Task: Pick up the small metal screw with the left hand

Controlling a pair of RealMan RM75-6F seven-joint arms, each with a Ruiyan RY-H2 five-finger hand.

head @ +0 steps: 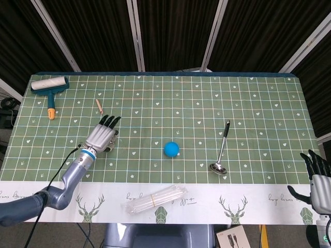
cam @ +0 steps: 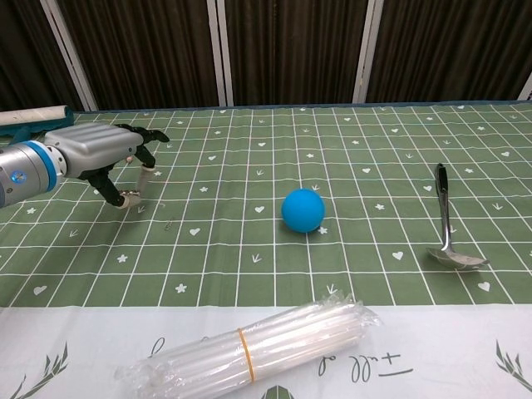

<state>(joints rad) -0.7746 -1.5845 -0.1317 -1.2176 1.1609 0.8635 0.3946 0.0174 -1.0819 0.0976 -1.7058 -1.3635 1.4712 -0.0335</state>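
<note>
A faint flat mark shows on the green grid cloth, too small to make out in the head view. My left hand (cam: 98, 158) (head: 103, 135) hovers above the cloth, left of and a little behind the mark. Its fingers (cam: 147, 173) curl downward, apart from the thumb, and a small metal screw shows between them. My right hand (head: 318, 174) hangs beyond the table's near right corner with its fingers spread and nothing in them.
A blue ball (cam: 302, 209) sits mid-table and a metal spoon (cam: 445, 218) lies to its right. A bundle of clear straws (cam: 249, 342) rests at the front edge. A lint roller (head: 49, 87) and a small wooden stick (head: 99, 107) lie at the far left.
</note>
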